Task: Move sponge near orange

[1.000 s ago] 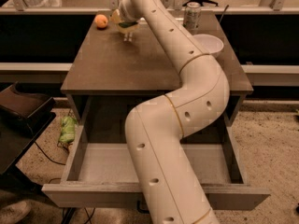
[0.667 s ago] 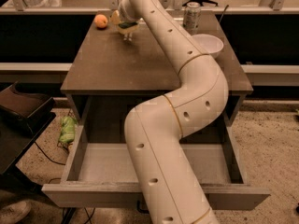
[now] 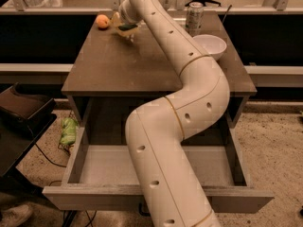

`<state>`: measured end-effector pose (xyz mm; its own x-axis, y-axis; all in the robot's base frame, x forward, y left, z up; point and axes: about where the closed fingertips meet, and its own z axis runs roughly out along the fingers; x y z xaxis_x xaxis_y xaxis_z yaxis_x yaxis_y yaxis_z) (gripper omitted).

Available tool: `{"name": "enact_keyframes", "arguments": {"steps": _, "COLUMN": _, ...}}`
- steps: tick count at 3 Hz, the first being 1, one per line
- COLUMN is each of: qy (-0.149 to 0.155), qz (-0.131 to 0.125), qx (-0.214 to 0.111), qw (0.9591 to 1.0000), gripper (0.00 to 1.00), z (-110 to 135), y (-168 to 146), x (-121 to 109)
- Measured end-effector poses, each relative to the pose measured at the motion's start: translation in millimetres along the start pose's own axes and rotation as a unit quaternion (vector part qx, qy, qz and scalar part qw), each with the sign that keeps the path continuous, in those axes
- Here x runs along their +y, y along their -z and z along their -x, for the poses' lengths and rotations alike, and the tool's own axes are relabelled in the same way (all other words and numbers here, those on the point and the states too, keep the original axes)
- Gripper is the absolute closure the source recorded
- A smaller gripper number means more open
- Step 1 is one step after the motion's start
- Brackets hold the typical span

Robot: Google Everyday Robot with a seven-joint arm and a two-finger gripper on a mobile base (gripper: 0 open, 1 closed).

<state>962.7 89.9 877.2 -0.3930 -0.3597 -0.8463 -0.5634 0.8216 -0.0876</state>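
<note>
The arm has not visibly shifted: the gripper stays at the far edge of the table, jaws opening to release the sponge. It hangs just beside the orange, with the release under way

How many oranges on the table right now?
1. The orange sits at the back left corner of the table, just left of the sponge, where the end effector is. The arm covers part of the tabletop, so another could be hidden.

A brown wooden table with its pale drawer pulled open stands on a speckled floor; a long ledge runs behind.
</note>
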Motion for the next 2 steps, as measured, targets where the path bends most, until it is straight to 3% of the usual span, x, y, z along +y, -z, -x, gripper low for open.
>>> {"name": "enact_keyframes", "arguments": {"steps": 1, "qy": 0.000, "qz": 0.001, "qx": 0.002, "qw": 1.0000, "gripper": 0.17, "z": -2.3, "y": -3.0, "x": 1.6}}
{"name": "enact_keyframes", "arguments": {"steps": 2, "qy": 0.000, "qz": 0.002, "qx": 0.004, "qw": 1.0000, "gripper": 0.00, "z": -4.4, "y": -5.7, "x": 3.2}}
